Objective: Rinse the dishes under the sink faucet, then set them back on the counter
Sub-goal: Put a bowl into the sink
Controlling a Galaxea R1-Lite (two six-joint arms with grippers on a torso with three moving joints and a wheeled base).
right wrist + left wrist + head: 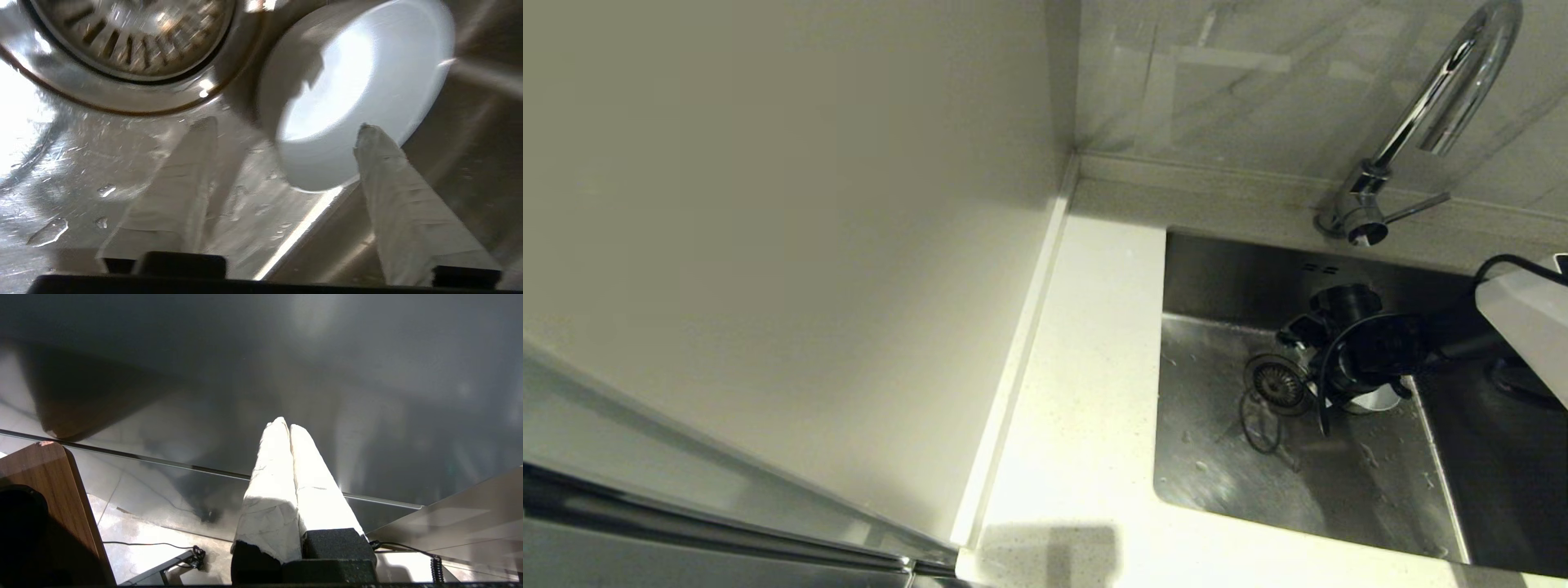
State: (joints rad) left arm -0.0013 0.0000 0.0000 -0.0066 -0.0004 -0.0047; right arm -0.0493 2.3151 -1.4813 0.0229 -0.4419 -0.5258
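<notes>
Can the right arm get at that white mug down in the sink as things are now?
Probably yes: the right gripper is already down in the sink with fingers spread at the white mug, nothing between them.

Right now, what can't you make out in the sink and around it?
- White dish: head view, mostly behind the right gripper; mug or bowl, unclear.
- Its far side: right wrist view, blurred, one of the fingers crosses the rim.
- Plate: in no view.
- Faucet arch: head view, cut by the top edge.
- Left gripper: shows mostly reflective panel.

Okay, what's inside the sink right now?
Inside the sink: the drain strainer, water droplets, and a white mug beside it. The open right gripper hovers there, hiding most of the mug from the head view.
</notes>
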